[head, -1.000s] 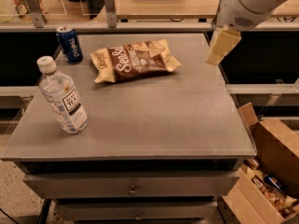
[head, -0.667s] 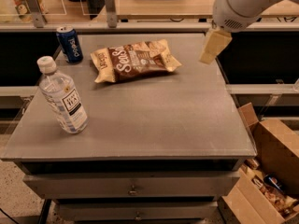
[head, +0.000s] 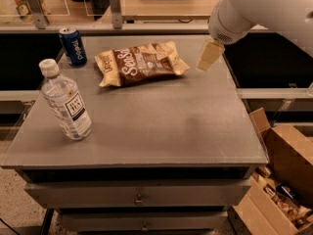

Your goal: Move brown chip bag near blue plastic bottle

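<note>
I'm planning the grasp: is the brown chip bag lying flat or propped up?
Lying flat: the brown chip bag rests on the table, lettered face up. The pincer hovers off its right end, apart.

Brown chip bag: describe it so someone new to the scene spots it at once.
On the grey table, near its far edge, the brown chip bag lies between the blue soda can and the hand hanging above the tabletop. Unlike the can and the blue plastic bottle, it is flat and crinkly, brown with white lettering and cream-yellow ends.
</note>
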`<state>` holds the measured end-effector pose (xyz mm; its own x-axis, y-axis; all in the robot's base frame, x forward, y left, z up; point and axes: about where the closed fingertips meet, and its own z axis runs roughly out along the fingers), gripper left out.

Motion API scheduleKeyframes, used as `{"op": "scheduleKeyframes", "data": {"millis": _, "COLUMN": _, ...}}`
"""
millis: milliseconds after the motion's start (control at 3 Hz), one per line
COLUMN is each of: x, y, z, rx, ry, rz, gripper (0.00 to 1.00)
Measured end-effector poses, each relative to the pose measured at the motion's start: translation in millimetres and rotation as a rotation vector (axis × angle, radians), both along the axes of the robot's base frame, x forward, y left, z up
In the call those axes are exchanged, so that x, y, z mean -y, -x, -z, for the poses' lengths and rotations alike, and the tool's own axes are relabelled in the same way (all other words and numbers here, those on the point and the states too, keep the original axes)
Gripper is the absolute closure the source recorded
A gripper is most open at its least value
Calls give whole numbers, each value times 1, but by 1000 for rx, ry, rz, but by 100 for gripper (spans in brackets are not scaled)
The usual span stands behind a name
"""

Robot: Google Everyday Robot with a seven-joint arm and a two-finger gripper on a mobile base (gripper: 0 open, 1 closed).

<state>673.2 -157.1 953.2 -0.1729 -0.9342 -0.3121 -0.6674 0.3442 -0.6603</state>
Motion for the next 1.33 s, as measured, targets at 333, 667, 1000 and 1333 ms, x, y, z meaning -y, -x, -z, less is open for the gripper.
{"op": "scheduleKeyframes", "data": {"millis": 333, "x": -9, "y": -15, "z": 21, "rx": 32, "ry": -20, "rz": -22, "gripper": 0}}
{"op": "scheduleKeyframes", "data": {"millis": 667, "x": -22, "y": -24, "z": 38, "rx": 60, "ry": -27, "rz": -63, "gripper": 0}}
{"op": "scheduleKeyframes", "data": {"millis": 1000, "x": -34, "y": -28, "z": 53, "rx": 74, "ry": -34, "rz": -105, "gripper": 0}}
{"op": "scheduleKeyframes", "data": {"millis": 1333, "x": -44, "y": -32, "z": 68, "rx": 72, "ry": -45, "rz": -137, "gripper": 0}}
